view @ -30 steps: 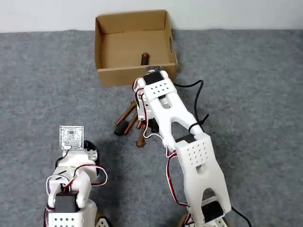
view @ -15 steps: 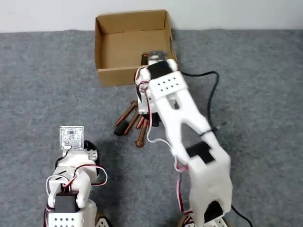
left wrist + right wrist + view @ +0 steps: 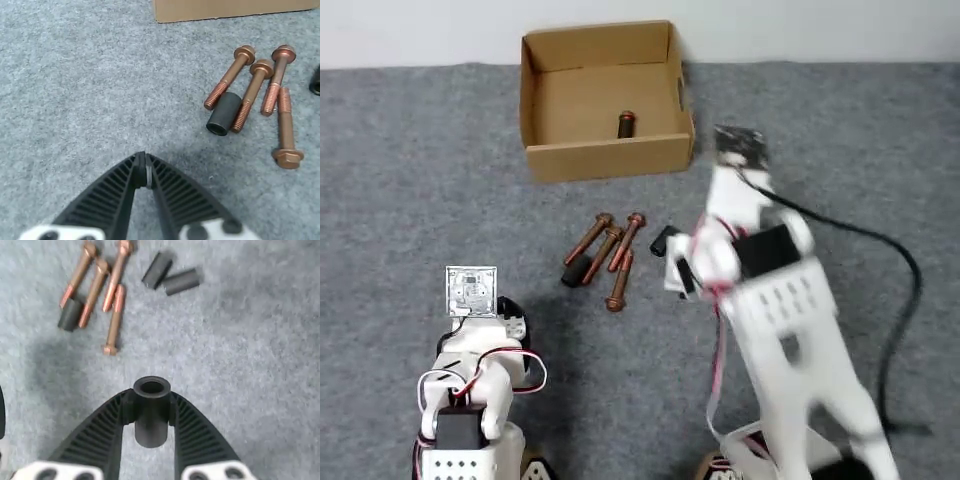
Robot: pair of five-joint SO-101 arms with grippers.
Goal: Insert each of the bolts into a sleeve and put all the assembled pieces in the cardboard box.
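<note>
Several copper bolts (image 3: 605, 250) lie loose on the grey carpet in front of the cardboard box (image 3: 605, 155); the left wrist view has them as bolts (image 3: 260, 90), the right wrist view as bolts (image 3: 97, 287). A black sleeve (image 3: 578, 270) lies against them, also seen as sleeve (image 3: 223, 113) and sleeve (image 3: 68, 315). Two more sleeves (image 3: 170, 275) lie beside the bolts. One assembled piece (image 3: 626, 124) is in the box. My right gripper (image 3: 151, 397) is shut on an upright black sleeve (image 3: 151, 427), held above the carpet right of the bolts (image 3: 682, 272). My left gripper (image 3: 142, 167) is shut on nothing, low at the near left.
Grey carpet covers the table (image 3: 880, 150). The left arm's base (image 3: 470, 400) sits at the near left, the right arm's (image 3: 790, 340) at the near right, with a black cable (image 3: 880, 250) trailing right. Bare carpet lies left of the bolts.
My right arm has drawn back from the box's front wall, swinging right and toward the near edge, uncovering the bolts. The left arm has not moved.
</note>
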